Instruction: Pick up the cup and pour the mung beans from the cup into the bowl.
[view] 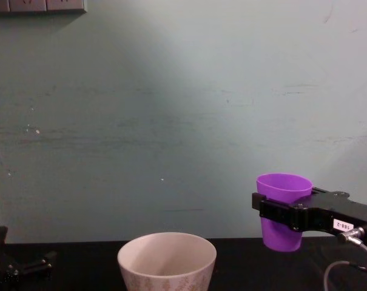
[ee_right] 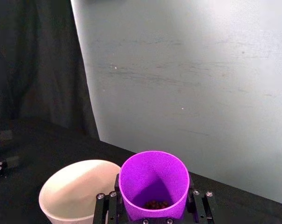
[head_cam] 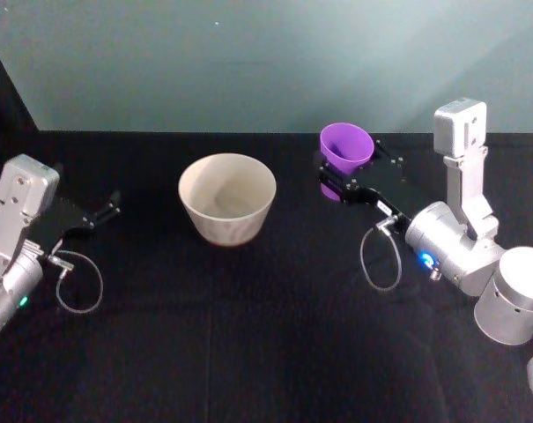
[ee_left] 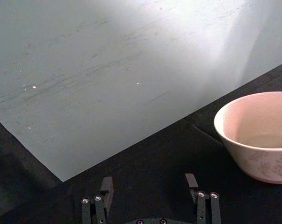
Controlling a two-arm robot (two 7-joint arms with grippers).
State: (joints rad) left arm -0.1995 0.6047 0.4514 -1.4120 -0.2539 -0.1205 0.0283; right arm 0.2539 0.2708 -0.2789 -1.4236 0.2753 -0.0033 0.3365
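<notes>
We find the right gripper with its fingers clamped on the upper wall of the cup, one on each side. The cup is upright near the far edge of the counter, right of centre and well apart from the bowl, which sits near the counter's middle. A small heap of mung beans lies at the cup's bottom. The cup's base is clear of the counter. The left gripper is parked near the left edge, fingers apart and holding nothing. We judge that the pour is not yet begun and that the carry toward the bowl comes next. The hazards are these. The smooth tapered wall could slip through the fingers once tilted. Tilting short of the bowl would scatter beans on the counter. A low approach could strike the bowl's rim and shove it.
</notes>
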